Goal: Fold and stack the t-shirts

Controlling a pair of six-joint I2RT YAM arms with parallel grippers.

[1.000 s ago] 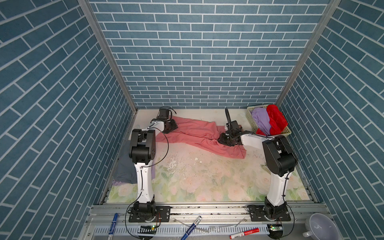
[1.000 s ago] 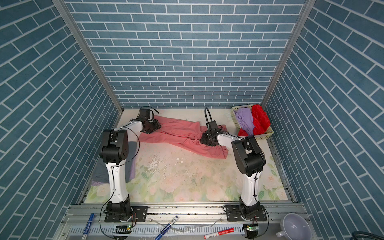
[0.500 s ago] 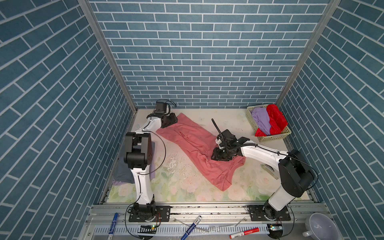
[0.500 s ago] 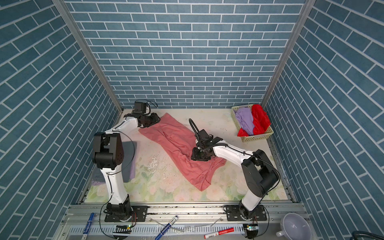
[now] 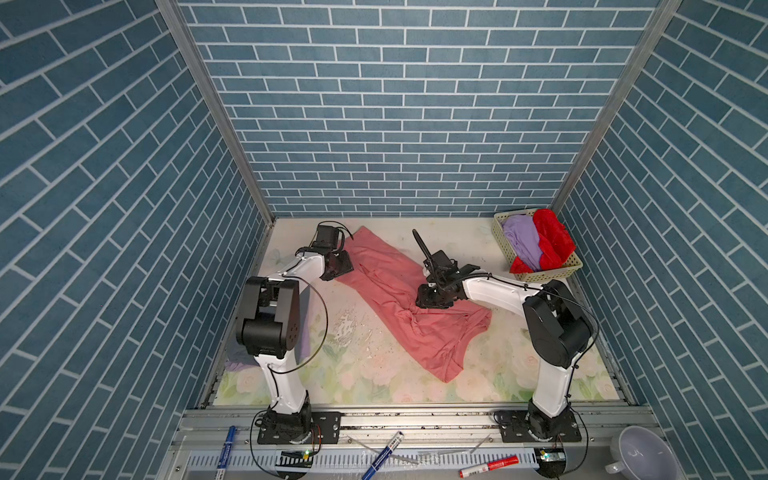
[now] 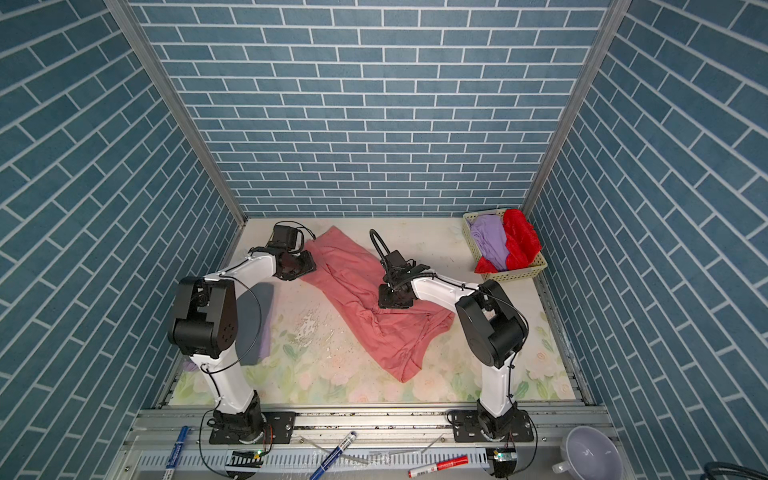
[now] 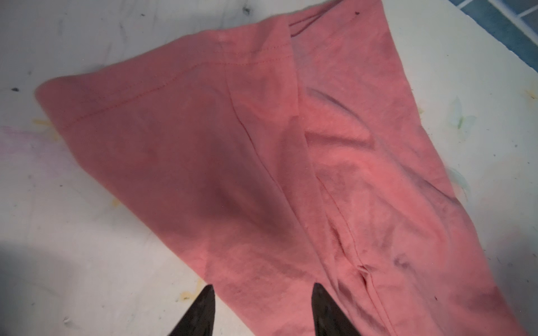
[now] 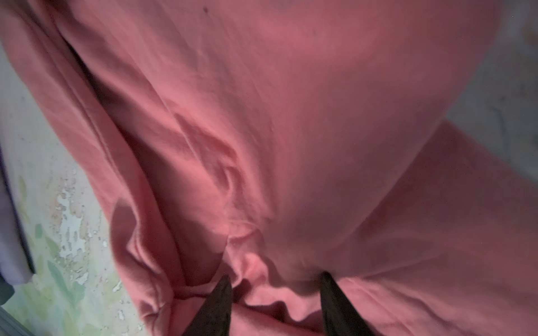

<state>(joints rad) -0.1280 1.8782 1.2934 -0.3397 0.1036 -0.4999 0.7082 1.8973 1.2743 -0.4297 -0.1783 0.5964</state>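
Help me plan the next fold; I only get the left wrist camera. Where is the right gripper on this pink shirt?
Observer: The right gripper sits on the middle of the pink shirt, its fingers apart and the tips pressed into bunched cloth.
Operator: Is the shirt flat past there?
Observer: No. It lies on a slant and is puckered right beside that gripper.
Operator: Any other shirts?
Observer: A lavender shirt and a red shirt sit in the basket in the far right corner.
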